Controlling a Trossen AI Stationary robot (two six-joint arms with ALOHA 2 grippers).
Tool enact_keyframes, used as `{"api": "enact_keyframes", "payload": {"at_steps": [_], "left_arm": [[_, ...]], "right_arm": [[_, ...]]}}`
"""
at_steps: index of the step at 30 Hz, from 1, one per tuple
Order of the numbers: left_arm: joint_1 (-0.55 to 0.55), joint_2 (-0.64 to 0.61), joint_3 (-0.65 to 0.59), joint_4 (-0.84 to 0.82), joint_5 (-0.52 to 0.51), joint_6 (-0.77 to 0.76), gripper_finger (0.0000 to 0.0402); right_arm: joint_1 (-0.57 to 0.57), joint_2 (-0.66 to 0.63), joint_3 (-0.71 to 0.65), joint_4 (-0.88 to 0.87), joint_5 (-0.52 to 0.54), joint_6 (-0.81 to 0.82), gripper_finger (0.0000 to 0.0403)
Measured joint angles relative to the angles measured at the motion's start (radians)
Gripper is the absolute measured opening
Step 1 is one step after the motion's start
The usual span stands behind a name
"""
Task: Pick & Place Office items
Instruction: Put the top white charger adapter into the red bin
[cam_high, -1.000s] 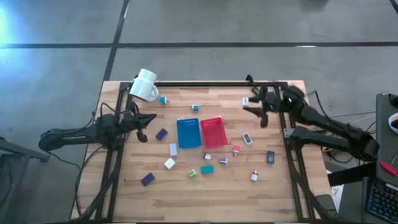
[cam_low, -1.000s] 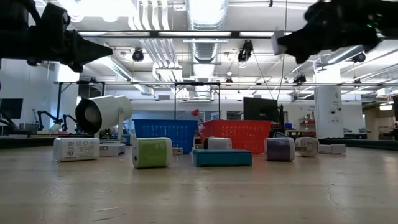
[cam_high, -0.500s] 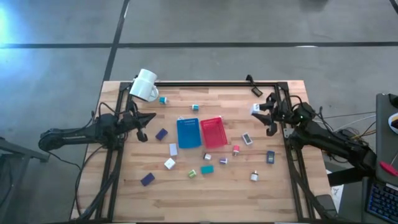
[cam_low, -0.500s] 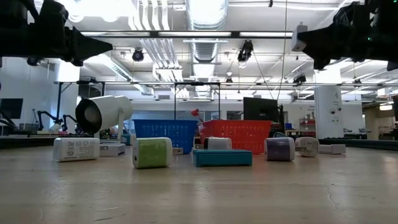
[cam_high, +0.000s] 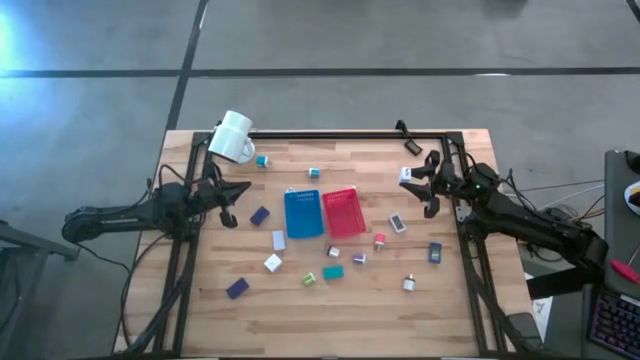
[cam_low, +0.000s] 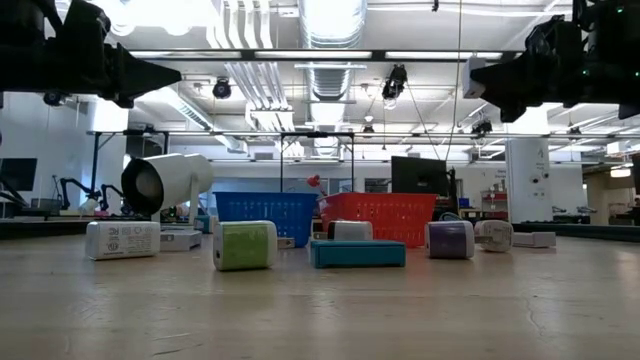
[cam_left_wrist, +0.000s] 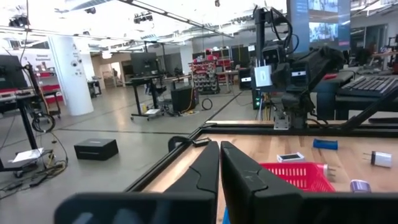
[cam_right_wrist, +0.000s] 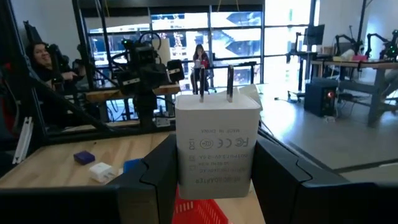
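my right fingers (cam_right_wrist: 214, 180) are clamped on a white plug block (cam_right_wrist: 216, 148), one finger on each flat side, prongs pointing up. it hangs in the air over the right side of the tabletop (cam_high: 350, 310), right of the red tray (cam_high: 344, 212).

judgement: hard plastic shell, light, rigid, will not deform. smooth faces, so likely slippery; the broad flat sides are the right hold, never the prongs or rounded corners. a short drop should not hurt it.

my left fingers (cam_left_wrist: 219, 163) are shut on nothing, waiting above the left edge.

other office items (cam_high: 333, 272) lie loose on the wood near the blue tray (cam_high: 302, 215); i expect them to handle alike.
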Motion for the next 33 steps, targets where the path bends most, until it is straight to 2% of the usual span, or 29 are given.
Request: {"api": "enact_keyframes", "payload": {"at_steps": [8, 15, 18, 25, 28, 33], "left_arm": [[0.000, 0.000, 0.000, 0.003, -0.006, -0.023, 0.0012], [0.000, 0.000, 0.000, 0.012, -0.006, -0.011, 0.0007], [0.000, 0.000, 0.000, 0.012, -0.006, -0.011, 0.0010], [0.000, 0.000, -0.001, 0.009, -0.008, -0.038, 0.0007], [0.000, 0.000, -0.001, 0.008, -0.008, -0.037, 0.0006], [0.000, 0.000, -0.001, 0.008, -0.008, -0.039, 0.0012]], "right_arm": [[0.014, 0.067, 0.026, 0.004, 0.000, 0.006, 0.0152], [0.176, 0.231, 0.130, -0.005, 0.003, -0.027, 0.0152], [0.273, 0.324, 0.194, -0.029, 0.077, -0.083, 0.0152], [0.423, 0.576, 0.387, -0.287, 0.365, -0.200, 0.0152], [0.443, 0.698, 0.463, -0.366, 0.400, -0.219, 0.0152], [0.445, 0.892, 0.574, -0.380, 0.421, -0.215, 0.0152]]}}
